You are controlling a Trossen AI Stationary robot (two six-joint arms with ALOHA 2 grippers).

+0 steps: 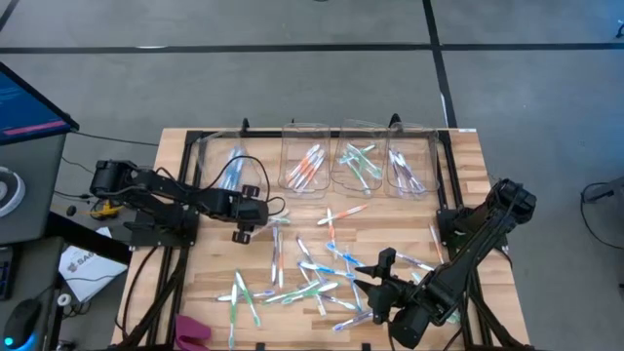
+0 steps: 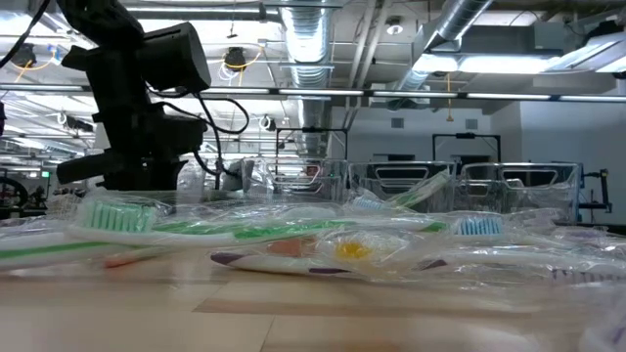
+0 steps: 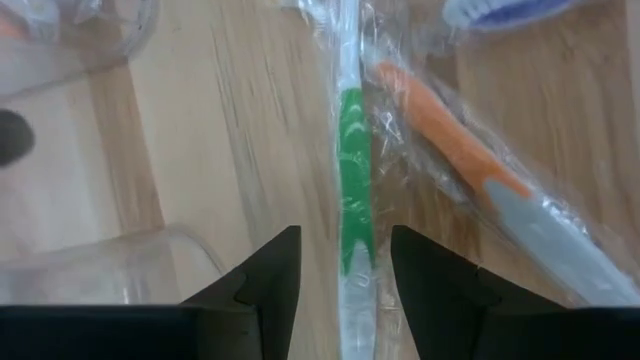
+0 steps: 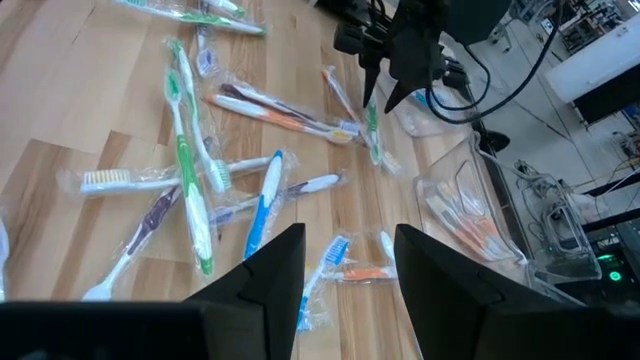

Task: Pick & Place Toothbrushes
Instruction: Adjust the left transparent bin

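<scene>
Many wrapped toothbrushes [image 1: 312, 278] lie scattered flat on the wooden table. My left gripper [image 3: 345, 250] points steeply down near the far left, open. Its fingers stand on either side of a green-and-white toothbrush [image 3: 350, 200] in a clear wrapper and do not touch it. An orange-and-grey toothbrush [image 3: 470, 160] lies right beside that one. My right gripper [image 4: 350, 250] hangs open above the near right part of the pile [image 4: 190, 180], with nothing between its fingers. My left gripper [image 4: 385, 95] also shows in the right wrist view, over the green toothbrush [image 4: 372, 135].
Several clear bins stand in a row at the far edge: one with blue brushes [image 1: 226, 164], one with orange [image 1: 307, 164], one with green [image 1: 359, 164], one with whitish ones [image 1: 408, 168]. A clear bin wall [image 3: 110, 255] is close beside my left gripper. A pink thing [image 1: 192, 331] lies at the near left edge.
</scene>
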